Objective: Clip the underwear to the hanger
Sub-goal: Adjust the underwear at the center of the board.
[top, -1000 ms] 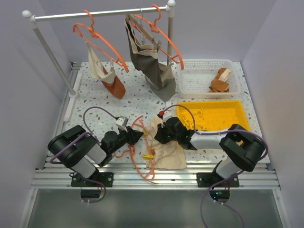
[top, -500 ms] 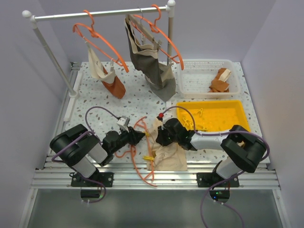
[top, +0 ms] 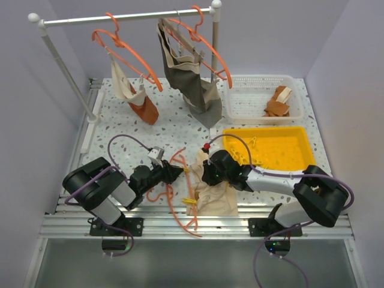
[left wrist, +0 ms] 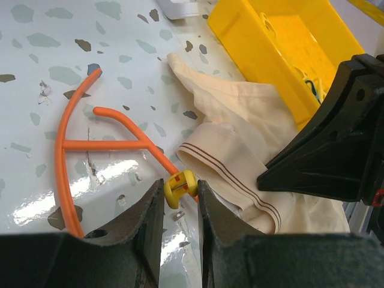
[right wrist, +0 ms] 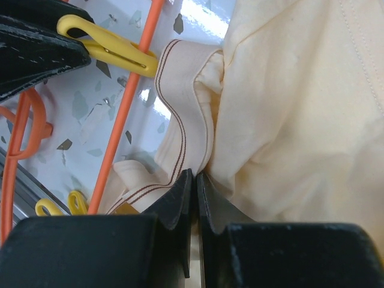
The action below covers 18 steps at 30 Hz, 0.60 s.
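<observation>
**While the underwear [left wrist: 240, 144] is pinched by one arm, a yellow clip [left wrist: 179, 188] is held at the hanger [left wrist: 102, 144] by the other**

Where the speckled table [top: 114, 120] meets the back wall, a white rail [top: 120, 18] is stood. More orange hangers, a dark grey-brown garment [top: 192, 81] and a cream and rust piece [top: 135, 99] are hung from it. At the right of the table a yellow tray [top: 270, 130] is set. Behind it is placed a white basket [top: 258, 78], in which a rust-orange cloth [top: 277, 107] is seen.

The underwear is found crumpled on the table near the front edge, just left of the tray and between the two arms. The hanger is laid flat just beside the cloth's left side, and its wire runs along the striped waistband.

The right gripper [right wrist: 193, 175] is clenched on a fold of that waistband, its fingers brought almost together over the cloth. The left gripper [left wrist: 179, 191] is closed around the yellow clip, which is seated on the hanger wire with its mouth turned toward the waistband. Whether any cloth is caught in the clip cannot be told. A second clip [right wrist: 45, 208] is seen lower on the same wire, near the table's front edge.
</observation>
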{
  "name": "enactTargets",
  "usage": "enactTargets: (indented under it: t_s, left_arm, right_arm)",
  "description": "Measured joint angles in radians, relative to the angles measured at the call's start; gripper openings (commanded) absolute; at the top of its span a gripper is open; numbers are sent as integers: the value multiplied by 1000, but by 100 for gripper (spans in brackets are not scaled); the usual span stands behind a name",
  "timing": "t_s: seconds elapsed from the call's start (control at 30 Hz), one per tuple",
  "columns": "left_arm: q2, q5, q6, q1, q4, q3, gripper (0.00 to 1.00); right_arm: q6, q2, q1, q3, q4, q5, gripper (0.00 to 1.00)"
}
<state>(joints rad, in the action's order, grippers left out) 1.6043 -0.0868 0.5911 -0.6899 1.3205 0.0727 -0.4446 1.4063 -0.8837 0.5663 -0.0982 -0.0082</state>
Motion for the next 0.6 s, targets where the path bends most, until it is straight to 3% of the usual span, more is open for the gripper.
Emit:
enactTargets:
  t_s: [0.1,0.13,0.23,0.6]
  left_arm:
    - [-7,5,0,0,-5,0,0]
    - [-12,6,0,0,-6,0,0]
    - [-27,9,0,0,-6,-1,0]
    - [-31,9,0,0,-6,-1,0]
  right_arm:
    - [0,2,0,0,14,1,1]
    - [0,5,0,1,16,1,17]
    - [11,14,0,4,20,0,47]
    - [96,-57,-6,69,12,37,49]
